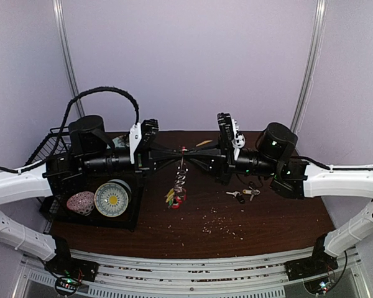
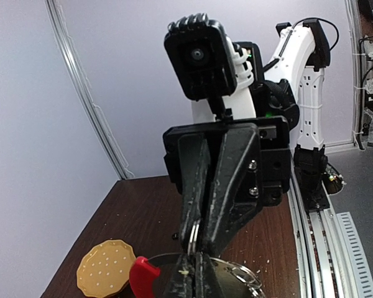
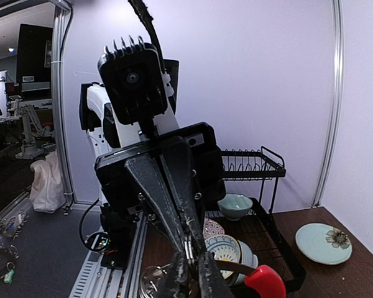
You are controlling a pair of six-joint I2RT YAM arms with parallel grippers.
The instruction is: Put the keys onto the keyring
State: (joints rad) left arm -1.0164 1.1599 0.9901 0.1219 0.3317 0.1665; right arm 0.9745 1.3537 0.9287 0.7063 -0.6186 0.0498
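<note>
Both arms meet nose to nose over the middle of the surface [image 1: 270, 218]. The keyring [image 1: 181, 174] hangs between them as a silvery coil, its long axis roughly vertical. Its colourful tags [image 1: 172, 198] dangle at the bottom end, and I can't tell whether they touch the wood.

The left pincer [image 3: 188, 247] is clamped on the ring's wire. From the left wrist view, the right pincer [image 2: 194, 241] also looks pinched on that wire, jaws nearly together. The red curved section [image 2: 143, 274] sticks out just beside the two grips.

What I care about is the keys [image 1: 244, 195]. They lie flat on the surface to the right of the ring and below it, a small cluster running roughly left to right. They sit almost under the right arm's wrist, so the right arm is clearly the nearer one.

My read is that the right pincer should let go and drop for a key while the left holds the ring up. The awkward part is that arm's own bulk looming over the keys.

The dish rack [image 1: 52, 146] with its plates sits far left, well apart. Nothing else lies between the ring and the keys except scattered crumbs [image 1: 219, 221].
</note>
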